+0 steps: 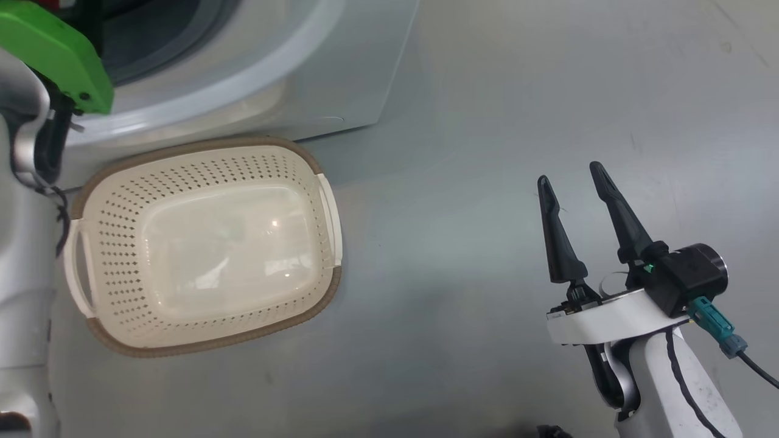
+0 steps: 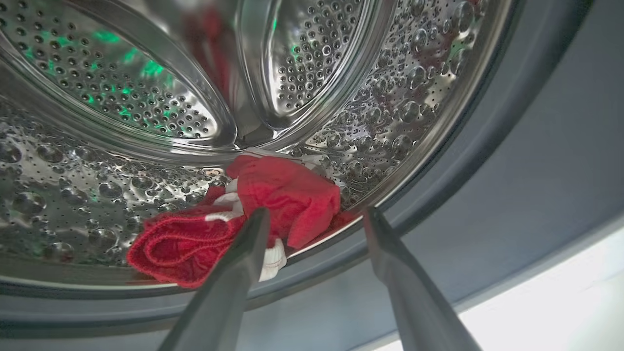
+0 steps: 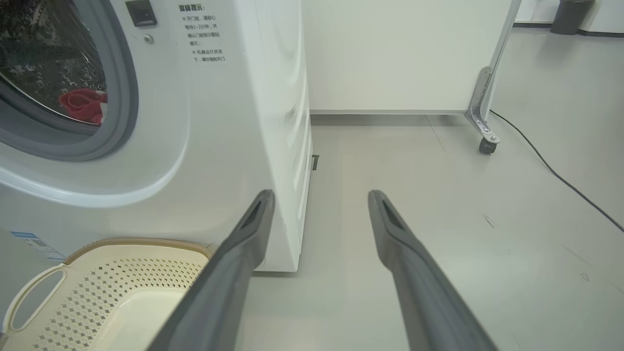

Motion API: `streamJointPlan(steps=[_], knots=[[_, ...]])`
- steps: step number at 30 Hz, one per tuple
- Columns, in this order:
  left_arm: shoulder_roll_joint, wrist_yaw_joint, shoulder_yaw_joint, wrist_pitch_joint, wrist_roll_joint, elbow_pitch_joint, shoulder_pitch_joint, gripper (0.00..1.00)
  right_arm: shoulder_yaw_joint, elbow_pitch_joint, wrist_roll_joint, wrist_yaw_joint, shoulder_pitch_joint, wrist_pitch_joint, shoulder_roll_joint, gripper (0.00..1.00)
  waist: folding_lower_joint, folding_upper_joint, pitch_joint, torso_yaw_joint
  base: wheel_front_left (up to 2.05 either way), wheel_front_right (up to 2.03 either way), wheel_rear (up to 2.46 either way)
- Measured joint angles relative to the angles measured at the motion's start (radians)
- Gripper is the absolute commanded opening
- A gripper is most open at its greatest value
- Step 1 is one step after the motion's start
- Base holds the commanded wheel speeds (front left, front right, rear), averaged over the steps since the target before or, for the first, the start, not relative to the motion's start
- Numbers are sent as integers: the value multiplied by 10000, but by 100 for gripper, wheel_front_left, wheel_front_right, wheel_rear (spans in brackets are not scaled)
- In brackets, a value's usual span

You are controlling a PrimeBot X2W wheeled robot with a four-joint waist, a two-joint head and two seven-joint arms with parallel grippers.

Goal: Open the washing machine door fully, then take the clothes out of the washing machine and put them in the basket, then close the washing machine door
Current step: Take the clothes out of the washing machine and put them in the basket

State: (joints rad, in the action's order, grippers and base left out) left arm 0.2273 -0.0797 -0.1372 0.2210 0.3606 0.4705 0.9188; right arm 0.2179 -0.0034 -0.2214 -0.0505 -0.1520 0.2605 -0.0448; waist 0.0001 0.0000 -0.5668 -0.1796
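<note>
Perforated steel drum [image 2: 122, 97] held crumpled red clothes [image 2: 287, 195] just ahead of released left claw [image 2: 314, 210]; retrieval seemingly needed advancing, then clenching.

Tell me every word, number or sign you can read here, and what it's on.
"温馨提示:" as best it reads, the heading printed on the washing machine front.
Smaller Chinese lines beneath it: too small to read surely.
Blue label sticker low on the machine: blurred, unreadable.
Basket: no text.
</note>
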Motion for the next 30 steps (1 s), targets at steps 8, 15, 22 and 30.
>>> streamJointPlan(steps=[8, 15, 22, 30], knots=[[700, -134, -142, 671, -257, 533, 1164, 100, 337, 48, -472, 13, -406, 0, 0, 100, 0, 0, -700, -635, 0, 0, 0], [899, -209, -29, 1101, -255, 1175, 1760, 100, 548, 159, -725, 105, -565, 0, 0, 100, 0, 0, -1086, -1098, 0, 0, 0], [1409, -221, 161, 1446, -251, 1839, 2127, 100, 863, 326, -865, 178, -706, 0, 6, 100, 0, 0, -1219, -1466, 0, 0, 0], [1638, -174, 251, 1664, -290, 2290, 2440, 87, 940, 362, -951, 217, -783, 0, 4, 100, 0, 0, -1300, -1769, 0, 0, 0]])
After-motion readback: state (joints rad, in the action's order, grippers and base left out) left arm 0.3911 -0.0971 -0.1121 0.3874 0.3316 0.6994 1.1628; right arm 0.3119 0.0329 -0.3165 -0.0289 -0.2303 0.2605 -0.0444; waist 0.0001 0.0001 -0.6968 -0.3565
